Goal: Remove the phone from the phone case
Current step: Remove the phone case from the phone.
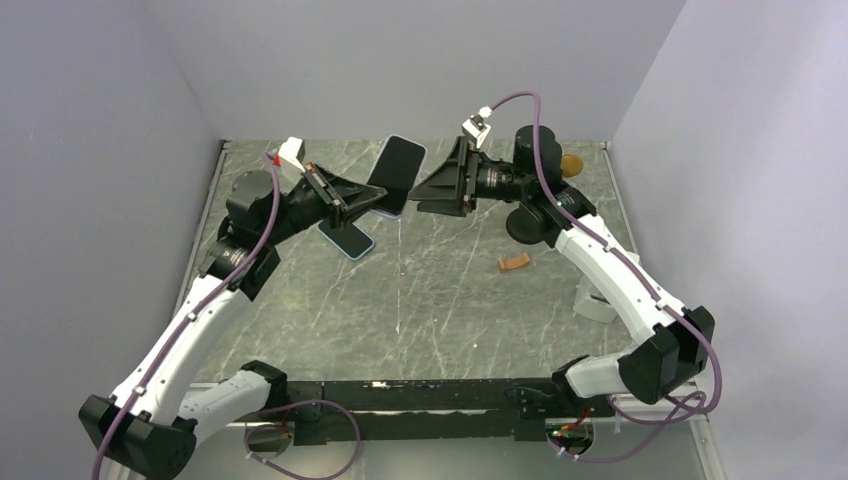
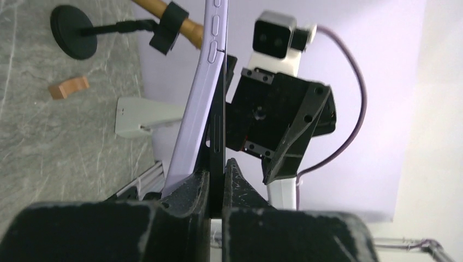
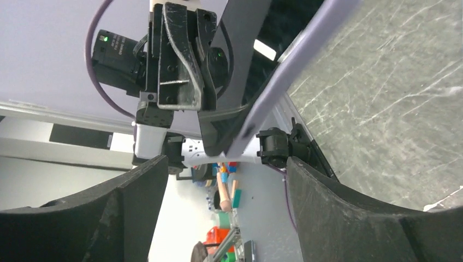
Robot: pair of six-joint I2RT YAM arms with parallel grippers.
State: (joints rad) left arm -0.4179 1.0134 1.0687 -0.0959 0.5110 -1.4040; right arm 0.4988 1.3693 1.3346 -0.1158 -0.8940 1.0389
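With my left tool [image 2: 217,176] clenched on the phone [image 2: 218,128], I should close the released right tool [image 3: 224,183] on the lavender case [image 2: 192,117] alone and peel gently.

The black slab-shaped phone [image 1: 402,170] with its dark screen lies nearly flat, screen up, tilted, in the air above the far middle of the grey marbled table [image 1: 450,300]. The soft lavender phone case [image 2: 191,109] clings along its back, peeled off at the lower end, where the phone's dark edge shows bare
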